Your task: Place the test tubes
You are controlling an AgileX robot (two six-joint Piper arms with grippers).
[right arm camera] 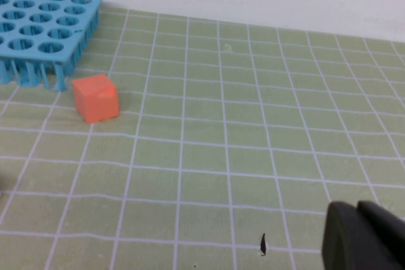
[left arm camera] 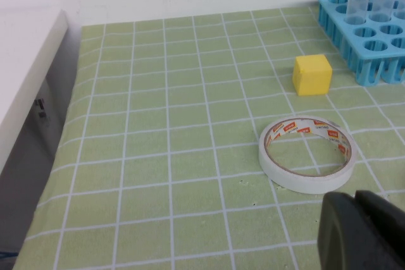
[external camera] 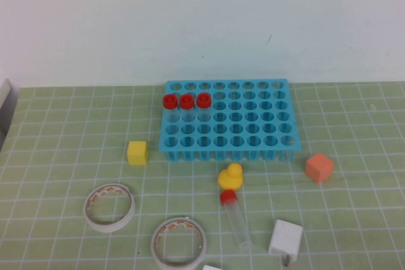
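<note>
Green mat [external camera: 63, 131]: test tube [external camera: 236, 219] lies well apart from left gripper [left arm camera: 355, 203] by tape roll [left arm camera: 307, 154] and right gripper [right arm camera: 358, 213], fingers clenched empty.

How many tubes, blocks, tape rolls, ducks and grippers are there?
Test tubes: 4
Blocks: 2
Tape rolls: 2
Duck: 1
Grippers: 2, both shut, left gripper beside a tape roll, right gripper over the mat
Total: 11

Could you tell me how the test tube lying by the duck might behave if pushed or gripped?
The test tube lies on its round side, so a nudge would probably roll it. Its clear smooth wall looks slippery; its red cap may grip better. Left gripper, shut, sits near a tape roll; right gripper, shut, over bare mat.
</note>
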